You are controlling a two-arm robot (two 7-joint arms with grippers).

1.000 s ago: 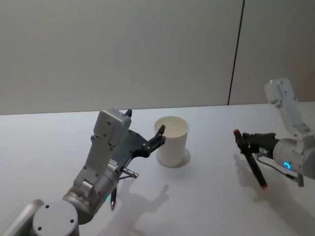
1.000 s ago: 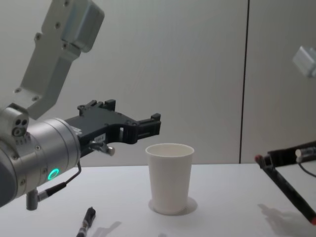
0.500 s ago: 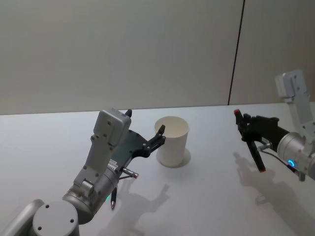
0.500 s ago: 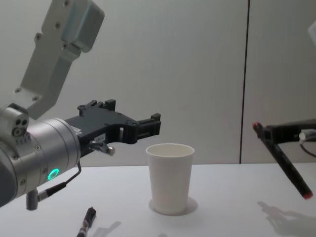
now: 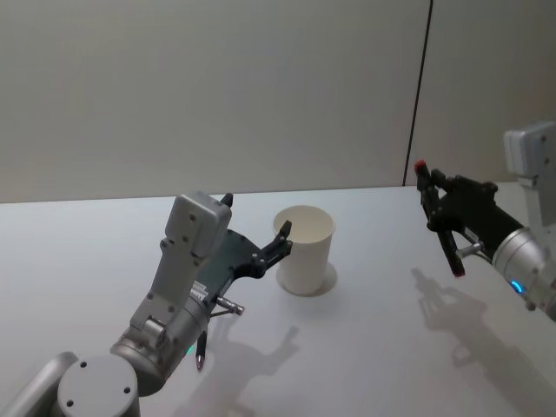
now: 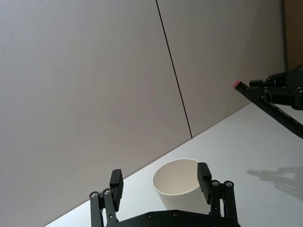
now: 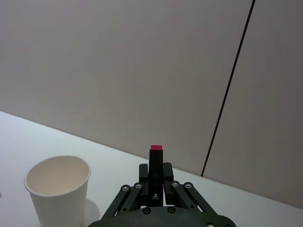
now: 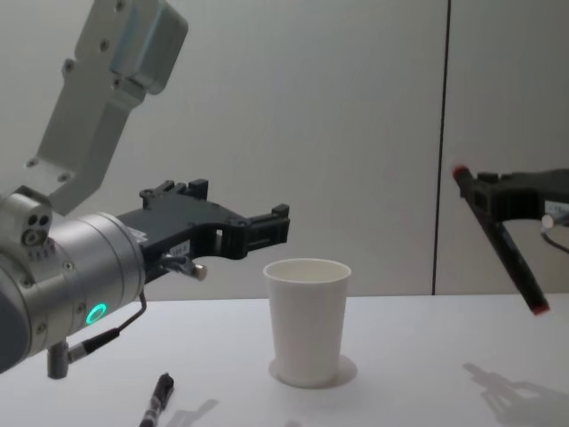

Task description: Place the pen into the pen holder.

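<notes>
The pen holder is a white paper cup point(image 5: 304, 248) standing upright at mid table, also seen in the chest view point(image 8: 308, 320). High above the table, to the right of the cup, my right gripper point(image 5: 440, 205) is shut on the pen point(image 5: 451, 254). The pen is black with red ends and hangs tilted point(image 8: 517, 265), its upper red tip showing in the right wrist view point(image 7: 155, 160). My left gripper point(image 5: 254, 217) hovers open just left of the cup. In the left wrist view its two fingers flank the cup point(image 6: 177, 182), with nothing held.
A second black pen point(image 5: 200, 352) lies on the table beneath my left arm, also visible low in the chest view point(image 8: 158, 400). A grey wall with a dark vertical seam point(image 5: 419, 87) runs along the table's far edge.
My right gripper has lifted the pen well up off the table. The left arm and the cup have not moved.
</notes>
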